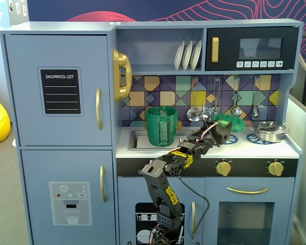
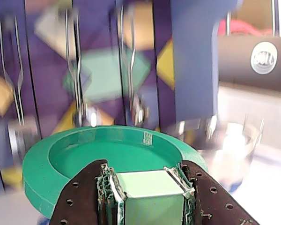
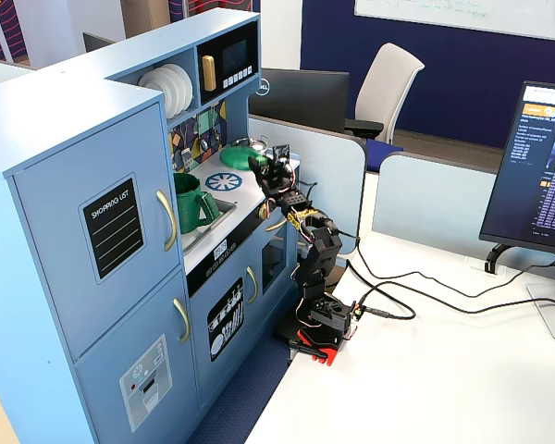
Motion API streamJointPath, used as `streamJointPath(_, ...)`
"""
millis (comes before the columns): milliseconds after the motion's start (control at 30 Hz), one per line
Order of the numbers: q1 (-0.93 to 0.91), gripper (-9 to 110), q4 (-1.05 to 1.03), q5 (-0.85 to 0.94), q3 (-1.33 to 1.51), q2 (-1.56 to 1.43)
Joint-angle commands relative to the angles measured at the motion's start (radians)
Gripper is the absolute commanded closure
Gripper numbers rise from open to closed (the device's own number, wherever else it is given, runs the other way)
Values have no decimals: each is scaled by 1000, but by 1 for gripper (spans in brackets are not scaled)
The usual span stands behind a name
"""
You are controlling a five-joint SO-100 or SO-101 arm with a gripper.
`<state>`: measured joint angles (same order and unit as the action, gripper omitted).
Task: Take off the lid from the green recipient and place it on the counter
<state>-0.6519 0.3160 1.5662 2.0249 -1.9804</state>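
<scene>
My gripper [image 2: 143, 172] is shut on the light green handle [image 2: 150, 192] of the dark green lid [image 2: 40, 164]. In a fixed view the lid [image 1: 231, 122] hangs tilted in the gripper [image 1: 223, 127], a little above the white counter [image 1: 245, 149] over the left blue burner ring. The green recipient [image 1: 161, 126] stands open-topped in the sink at the left, its ribbed handle facing front, well apart from the lid. In the other fixed view the recipient [image 3: 192, 202], the lid [image 3: 243, 153] and the gripper [image 3: 268, 165] also show.
A silver metal pan [image 1: 269, 131] sits on the right burner, close to the lid's right; it is blurred in the wrist view [image 2: 234, 140]. Metal utensils [image 1: 194, 109] hang on the tiled back wall behind the lid. Knobs [image 1: 223, 168] line the front panel.
</scene>
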Motion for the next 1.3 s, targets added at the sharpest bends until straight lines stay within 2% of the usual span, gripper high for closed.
streamJointPath(0,-15,101,64,-9,-2,15)
streamJointPath(300,18,101,140,49,57,100)
streamJointPath(433,31,101,87,183,38,123)
streamJointPath(700,34,101,20,216,-2,153)
streamJointPath(733,34,100,20,212,5,152)
streamJointPath(833,15,79,-11,210,9,147)
streamJointPath(1033,12,61,-25,161,5,126)
streamJointPath(1267,14,61,-74,152,84,-38)
